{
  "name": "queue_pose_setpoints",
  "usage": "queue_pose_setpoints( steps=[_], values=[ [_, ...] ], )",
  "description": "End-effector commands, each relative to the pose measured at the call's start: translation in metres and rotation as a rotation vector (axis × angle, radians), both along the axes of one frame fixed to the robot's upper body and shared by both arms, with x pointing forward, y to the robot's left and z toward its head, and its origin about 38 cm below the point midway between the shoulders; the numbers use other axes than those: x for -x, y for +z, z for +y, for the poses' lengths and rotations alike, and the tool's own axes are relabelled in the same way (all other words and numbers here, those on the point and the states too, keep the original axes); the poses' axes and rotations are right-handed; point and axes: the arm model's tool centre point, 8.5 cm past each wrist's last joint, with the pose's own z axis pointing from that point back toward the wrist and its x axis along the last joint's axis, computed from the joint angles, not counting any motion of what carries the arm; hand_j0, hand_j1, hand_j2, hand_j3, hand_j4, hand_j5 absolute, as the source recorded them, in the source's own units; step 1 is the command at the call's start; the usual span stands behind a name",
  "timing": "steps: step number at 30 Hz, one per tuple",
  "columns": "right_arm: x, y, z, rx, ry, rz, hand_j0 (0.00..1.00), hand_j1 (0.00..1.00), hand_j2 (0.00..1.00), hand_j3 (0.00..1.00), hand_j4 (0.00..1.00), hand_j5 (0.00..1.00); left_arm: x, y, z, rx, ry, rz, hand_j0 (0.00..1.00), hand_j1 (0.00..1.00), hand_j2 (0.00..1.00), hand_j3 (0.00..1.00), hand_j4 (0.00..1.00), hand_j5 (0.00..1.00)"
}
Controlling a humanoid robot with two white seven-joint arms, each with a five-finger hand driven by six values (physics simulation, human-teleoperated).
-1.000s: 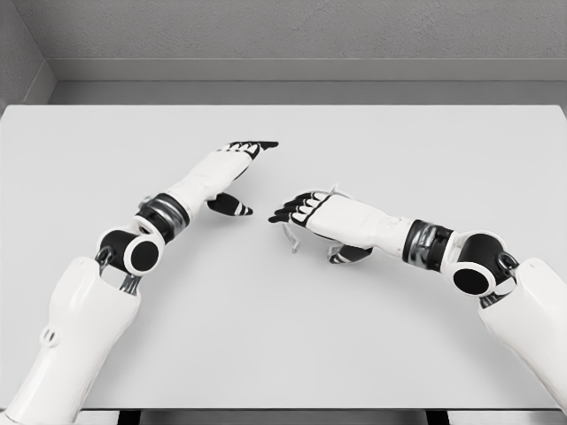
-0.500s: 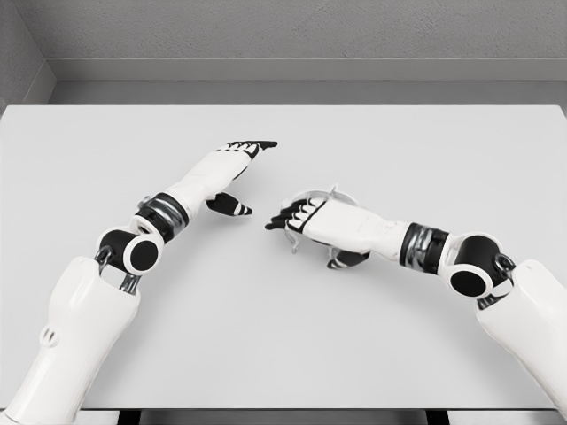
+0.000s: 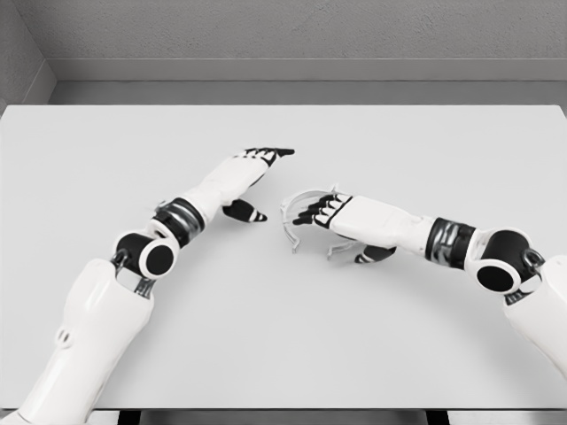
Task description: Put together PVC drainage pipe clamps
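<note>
Right now, from the head view, my right hand (image 3: 332, 215) lies low over the clamp (image 3: 297, 214), a thin grey half-ring near the middle of the table (image 3: 425, 150). Its fingers are curled over the right part of the ring, and the thumb sits beneath on the near side; I judge this no hold at all: the ring lies on the table, and the arc's open left end pokes out free past my fingertips. My left hand (image 3: 248, 173) hovers just beside it to the left, fingers stretched out flat, thumb apart, holding nothing.

To do this step well, I should form a firm pinch before lifting, pressing thumb against fingers across the band so the thin ring cannot twist or spring away. Then the left hand can come in to take the free end.

A small grey piece (image 3: 341, 248) shows under my right wrist, touching the table; whether it is a second clamp part or belongs to the same clamp I cannot tell. Nothing else stands on the table, so only my own two hands, close together, could get in each other's way
</note>
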Motion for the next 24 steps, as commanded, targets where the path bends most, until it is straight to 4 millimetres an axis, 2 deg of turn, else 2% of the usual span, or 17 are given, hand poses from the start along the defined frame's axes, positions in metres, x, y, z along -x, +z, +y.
queue_pose_setpoints(
  steps=[1, 6, 8, 12, 21, 24],
  values=[
    [-0.002, 0.004, -0.013, 0.024, -0.017, -0.007, 1.00, 1.00, 1.00, 1.00, 1.00, 1.00, 0.004, -0.004, -0.009, -0.005, -0.025, 0.009, 1.00, 1.00, 1.00, 1.00, 1.00, 1.00],
    [-0.008, 0.009, -0.021, 0.048, -0.032, -0.023, 1.00, 1.00, 1.00, 1.00, 1.00, 1.00, 0.008, -0.011, -0.027, 0.008, -0.051, 0.031, 1.00, 1.00, 1.00, 1.00, 1.00, 1.00],
    [-0.013, 0.018, -0.035, 0.049, -0.067, -0.044, 1.00, 1.00, 1.00, 1.00, 1.00, 1.00, 0.008, -0.011, -0.029, 0.011, -0.053, 0.033, 1.00, 1.00, 1.00, 1.00, 1.00, 1.00],
    [-0.020, 0.012, -0.045, 0.051, -0.106, -0.027, 1.00, 1.00, 1.00, 1.00, 1.00, 1.00, 0.008, -0.011, -0.028, 0.011, -0.050, 0.034, 1.00, 1.00, 1.00, 1.00, 1.00, 1.00],
    [-0.022, 0.012, -0.045, 0.046, -0.110, -0.025, 1.00, 1.00, 1.00, 1.00, 1.00, 1.00, 0.008, -0.011, -0.026, 0.008, -0.046, 0.033, 1.00, 1.00, 1.00, 1.00, 1.00, 1.00],
    [-0.025, 0.015, -0.053, 0.043, -0.134, -0.031, 1.00, 1.00, 1.00, 1.00, 1.00, 1.00, 0.008, -0.010, -0.029, 0.011, -0.052, 0.031, 1.00, 1.00, 1.00, 1.00, 1.00, 1.00]
  ],
)
